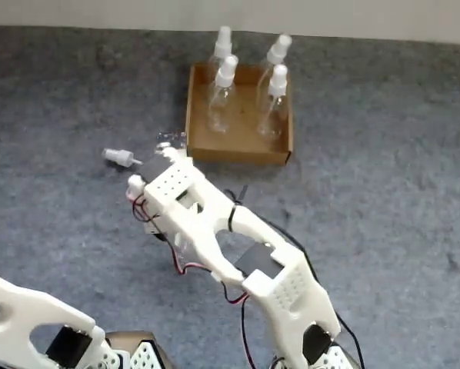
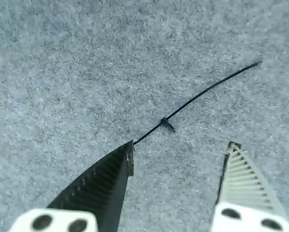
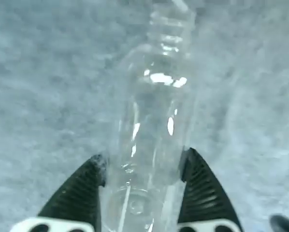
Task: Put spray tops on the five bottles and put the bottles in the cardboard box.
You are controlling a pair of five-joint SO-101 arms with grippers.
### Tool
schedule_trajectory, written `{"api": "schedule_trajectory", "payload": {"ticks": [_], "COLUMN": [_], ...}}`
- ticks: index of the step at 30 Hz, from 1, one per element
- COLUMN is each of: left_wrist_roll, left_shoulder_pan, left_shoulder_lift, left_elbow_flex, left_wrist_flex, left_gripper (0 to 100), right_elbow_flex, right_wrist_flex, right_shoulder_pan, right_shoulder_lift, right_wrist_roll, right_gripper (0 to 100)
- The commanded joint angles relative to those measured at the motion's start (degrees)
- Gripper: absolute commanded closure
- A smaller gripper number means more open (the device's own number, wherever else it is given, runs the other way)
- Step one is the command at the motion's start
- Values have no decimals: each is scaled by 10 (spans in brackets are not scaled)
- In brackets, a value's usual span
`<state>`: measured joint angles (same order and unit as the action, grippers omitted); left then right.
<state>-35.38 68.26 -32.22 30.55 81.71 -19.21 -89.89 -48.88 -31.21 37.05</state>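
My right gripper (image 3: 142,164) is shut on a clear bottle (image 3: 154,111) with a bare threaded neck and no top. From above, that gripper (image 1: 167,151) is just in front of the cardboard box's (image 1: 238,154) near left corner, with the bottle's neck (image 1: 168,140) poking out. A white spray top (image 1: 118,157) lies on the carpet to the left of it. Several clear bottles with spray tops (image 1: 222,92) stand in the box. Low over bare carpet, my left gripper (image 2: 181,145) is open and holds nothing.
Grey carpet covers the whole table. A thin black tie or wire (image 2: 193,99) lies on the carpet ahead of the left gripper. The left arm's white body (image 1: 30,319) sits at the near left corner. Red and black cables (image 1: 185,265) hang under the right arm.
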Motion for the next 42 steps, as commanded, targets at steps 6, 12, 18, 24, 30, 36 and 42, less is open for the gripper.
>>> {"api": "schedule_trajectory", "payload": {"ticks": [6,12,18,24,30,36,42], "left_wrist_roll": [-4,-1,93,264,488,629,685], "left_shoulder_pan": [-45,-122,-247,-407,-524,-566,-564], "left_shoulder_lift": [59,146,188,185,178,89,-2], "left_elbow_flex": [26,23,-7,-68,-83,-92,-90], "left_wrist_flex": [42,128,183,184,78,-18,-47], "left_gripper": [758,758,758,761,761,796,785], "right_elbow_flex": [68,291,549,719,749,788,807], "right_wrist_flex": [-33,-15,116,147,233,255,276], "right_shoulder_pan": [102,233,384,472,536,548,549], "right_shoulder_lift": [240,421,619,705,704,709,710], "right_wrist_roll": [-172,-405,-568,-706,-756,-804,-805], "right_gripper": [996,995,995,995,995,995,995]}}
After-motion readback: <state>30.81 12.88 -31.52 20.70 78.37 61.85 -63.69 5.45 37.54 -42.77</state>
